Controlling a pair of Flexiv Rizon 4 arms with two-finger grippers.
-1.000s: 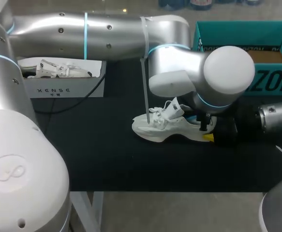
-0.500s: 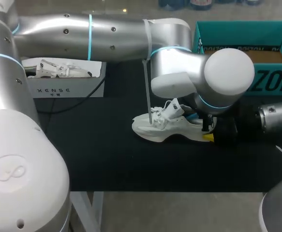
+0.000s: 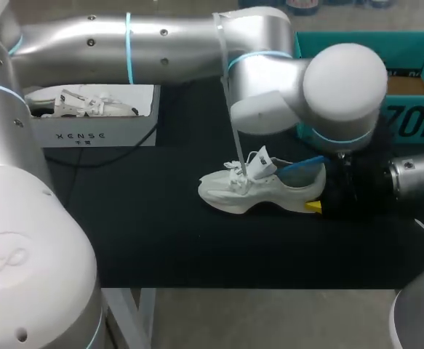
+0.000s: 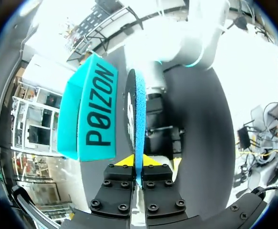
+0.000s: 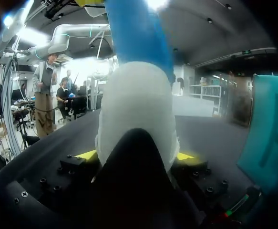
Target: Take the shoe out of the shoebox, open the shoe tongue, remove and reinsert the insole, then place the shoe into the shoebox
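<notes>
A white shoe [image 3: 244, 193] lies on its sole on the black table [image 3: 161, 233], toe to the left, tongue and laces raised. My right gripper [image 3: 318, 206] is shut on the heel [image 5: 136, 109], with a yellow fingertip [image 5: 88, 154] on each side. My left arm [image 3: 342, 80] reaches across from the left and hangs above the heel. Its gripper [image 4: 138, 179] is shut on the blue insole [image 4: 138, 119], seen edge-on there. The blue insole [image 3: 303, 165] slants up out of the shoe's opening; its front end is hidden inside.
The teal shoebox [image 3: 412, 123] stands open at the back right, close behind both grippers. A white box [image 3: 95, 135] with another white shoe sits at the back left, a black cable [image 3: 102, 163] running past it. A thin grey cord [image 3: 235, 134] hangs from my left arm.
My left gripper has shut on the blue insole and risen up and to the right, drawing the insole's heel end out of the shoe. The right gripper and shoe stayed put.
</notes>
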